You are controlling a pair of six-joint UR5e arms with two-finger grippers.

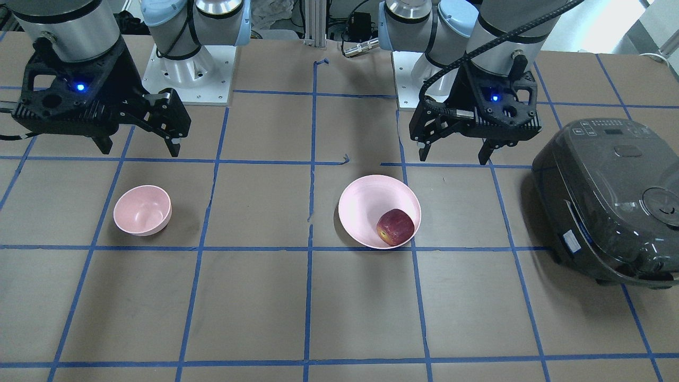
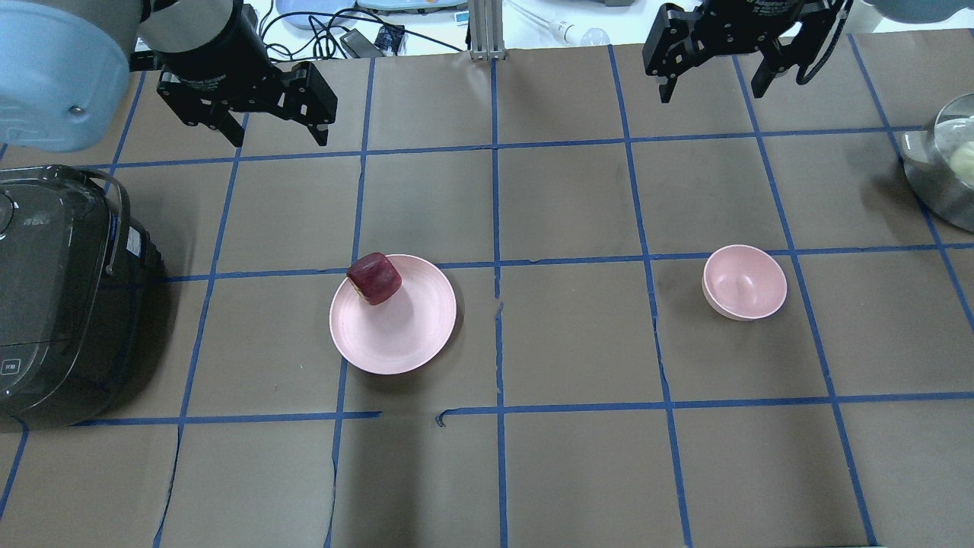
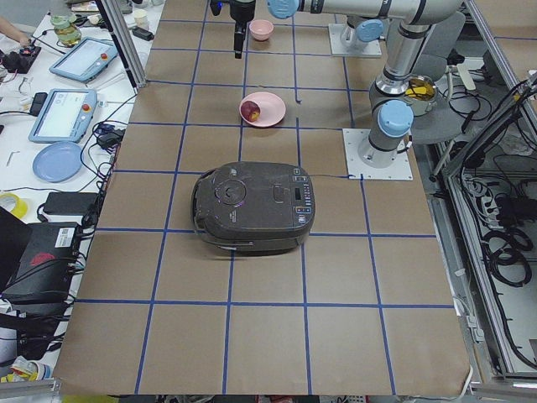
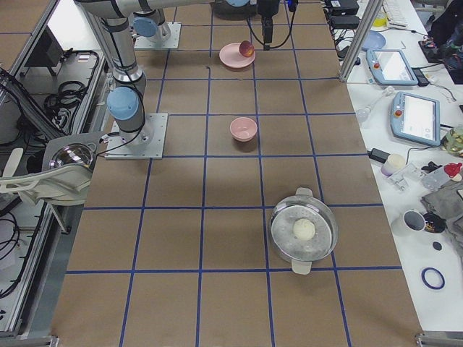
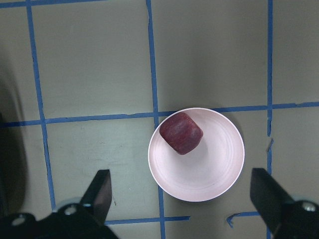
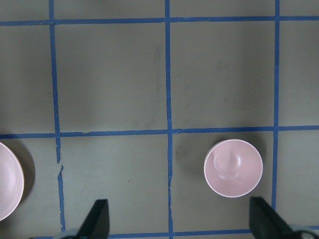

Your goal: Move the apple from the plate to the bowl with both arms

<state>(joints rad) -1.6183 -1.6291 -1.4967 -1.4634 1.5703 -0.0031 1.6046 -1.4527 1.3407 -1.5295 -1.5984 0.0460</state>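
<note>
The dark red apple lies on the pale pink plate, at the rim on the side away from the left arm's base; it also shows in the overhead view and in the left wrist view. The small pink bowl stands empty to the right. My left gripper is open and empty, raised above the table behind the plate. My right gripper is open and empty, raised behind the bowl.
A dark grey rice cooker stands at the table's left end, close to the plate's side. A steel pot with a pale ball inside sits at the far right edge. Blue tape lines grid the brown table cover.
</note>
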